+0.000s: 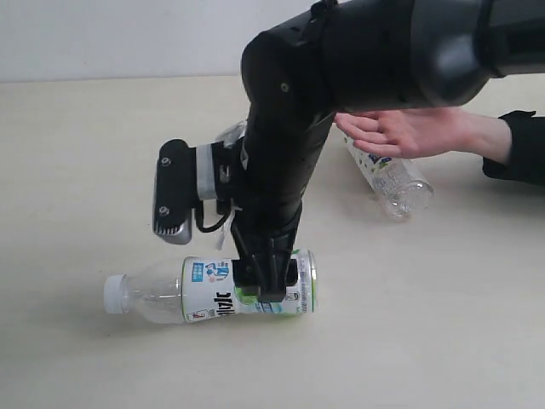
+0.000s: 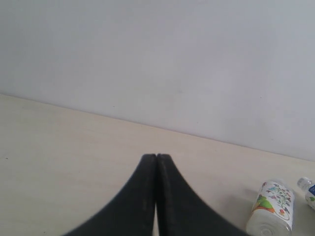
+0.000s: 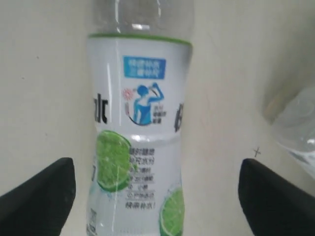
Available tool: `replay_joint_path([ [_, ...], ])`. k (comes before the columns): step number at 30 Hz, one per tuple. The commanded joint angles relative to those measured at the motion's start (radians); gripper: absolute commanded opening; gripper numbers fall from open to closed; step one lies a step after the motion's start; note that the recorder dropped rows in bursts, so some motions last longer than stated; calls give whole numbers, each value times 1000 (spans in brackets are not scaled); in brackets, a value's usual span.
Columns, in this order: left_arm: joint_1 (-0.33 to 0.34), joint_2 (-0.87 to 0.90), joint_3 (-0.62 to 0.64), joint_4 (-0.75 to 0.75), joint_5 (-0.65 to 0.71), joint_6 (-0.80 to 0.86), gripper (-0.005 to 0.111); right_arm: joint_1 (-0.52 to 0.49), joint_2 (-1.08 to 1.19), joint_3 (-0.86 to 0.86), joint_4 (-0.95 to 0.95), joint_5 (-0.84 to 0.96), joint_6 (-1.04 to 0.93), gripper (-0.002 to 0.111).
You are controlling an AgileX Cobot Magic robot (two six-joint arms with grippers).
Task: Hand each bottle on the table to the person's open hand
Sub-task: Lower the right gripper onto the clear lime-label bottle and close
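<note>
A bottle with a white-and-green label (image 1: 213,294) lies on its side on the table (image 1: 77,170), white cap to the left. My right gripper (image 1: 266,281) reaches down over its labelled body. In the right wrist view the same bottle (image 3: 140,142) lies between the two black fingers (image 3: 42,196), gripper (image 3: 156,172) open, with gaps on both sides. The person's open hand (image 1: 404,132) is held palm up at the right, above a second clear bottle (image 1: 393,181). My left gripper (image 2: 156,158) is shut on nothing, above bare table. The colourful-print bottle (image 2: 273,206) lies off to its side.
My right arm hides most of a third clear bottle (image 1: 232,132). A white cap of another bottle (image 2: 307,186) shows at the edge of the left wrist view. A clear bottle's body (image 3: 298,128) lies close beside the right gripper. A white wall (image 2: 157,59) stands behind the table.
</note>
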Motion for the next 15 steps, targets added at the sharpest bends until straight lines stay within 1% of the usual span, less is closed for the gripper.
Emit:
replay_joint_path([
  [1, -5, -6, 3, -8, -5, 3, 2, 43, 7, -6, -5, -39, 25, 85],
  [4, -5, -6, 3, -8, -5, 3, 2, 53, 55, -6, -5, -69, 62, 85],
  [15, -5, -6, 3, -8, -5, 3, 2, 53, 191, -6, -10, -133, 62, 85],
])
